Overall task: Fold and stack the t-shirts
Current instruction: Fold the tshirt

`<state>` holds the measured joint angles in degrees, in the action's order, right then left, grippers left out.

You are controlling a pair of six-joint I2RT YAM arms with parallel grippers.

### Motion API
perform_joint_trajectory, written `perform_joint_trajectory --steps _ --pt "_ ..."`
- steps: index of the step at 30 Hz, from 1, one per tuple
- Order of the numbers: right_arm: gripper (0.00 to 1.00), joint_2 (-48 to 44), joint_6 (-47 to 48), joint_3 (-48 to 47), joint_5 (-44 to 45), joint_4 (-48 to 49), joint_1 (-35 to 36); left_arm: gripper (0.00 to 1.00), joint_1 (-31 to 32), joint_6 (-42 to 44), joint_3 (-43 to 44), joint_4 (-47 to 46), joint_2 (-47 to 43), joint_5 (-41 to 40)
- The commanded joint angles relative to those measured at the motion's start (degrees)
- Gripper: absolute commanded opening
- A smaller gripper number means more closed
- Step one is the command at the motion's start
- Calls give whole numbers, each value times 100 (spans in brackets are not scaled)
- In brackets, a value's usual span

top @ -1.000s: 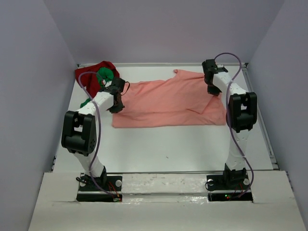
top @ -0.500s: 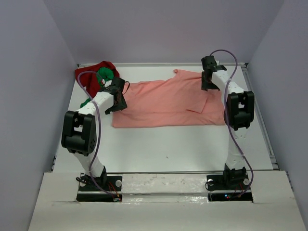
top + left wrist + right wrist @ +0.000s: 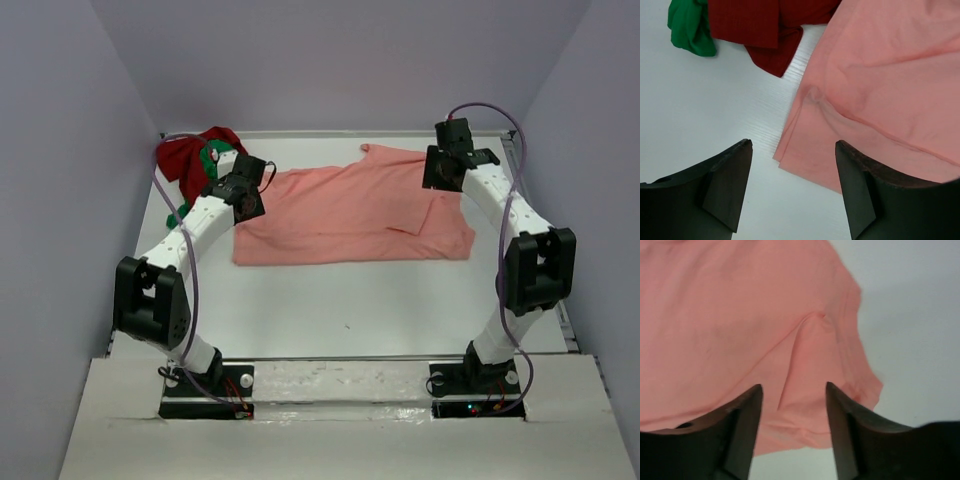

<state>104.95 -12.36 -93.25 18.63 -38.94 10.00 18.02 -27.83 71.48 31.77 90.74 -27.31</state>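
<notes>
The salmon-pink t-shirt (image 3: pixel 345 212) lies spread flat across the back middle of the table, with a folded flap near its right end. A dark red t-shirt (image 3: pixel 183 160) and a green t-shirt (image 3: pixel 214 153) sit bunched in the back left corner. My left gripper (image 3: pixel 248 196) hovers open over the pink shirt's left edge. In the left wrist view the left gripper (image 3: pixel 794 144) frames the pink shirt (image 3: pixel 880 75), with the dark red (image 3: pixel 765 30) and green (image 3: pixel 690 30) ones beyond. My right gripper (image 3: pixel 441 170) is open above the shirt's right end; in its wrist view the right gripper (image 3: pixel 794 386) holds nothing over the pink cloth (image 3: pixel 740 315).
The white table (image 3: pixel 350 300) is walled by grey panels on the left, back and right. A raised rim (image 3: pixel 555 270) runs along the table's right edge. Both arm bases stand at the near edge.
Both grippers have opened and let go of the pink shirt, which now lies flat. The left gripper rose; the right arm's elbow swung out to the right.
</notes>
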Motion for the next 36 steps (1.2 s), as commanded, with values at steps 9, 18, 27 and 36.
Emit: perform_joint_trajectory --steps 9,18,27,36 --pt "49 -554 -522 1679 -1055 449 301 77 571 -47 331 339 -671 -556" --pt "47 -326 -592 2030 -967 624 468 77 632 67 481 225 -777 -468" --pt "43 -256 -697 2215 -923 765 521 77 641 68 463 303 -856 -477" --pt "43 -71 -601 1925 -756 809 521 77 641 85 428 295 -883 -398"
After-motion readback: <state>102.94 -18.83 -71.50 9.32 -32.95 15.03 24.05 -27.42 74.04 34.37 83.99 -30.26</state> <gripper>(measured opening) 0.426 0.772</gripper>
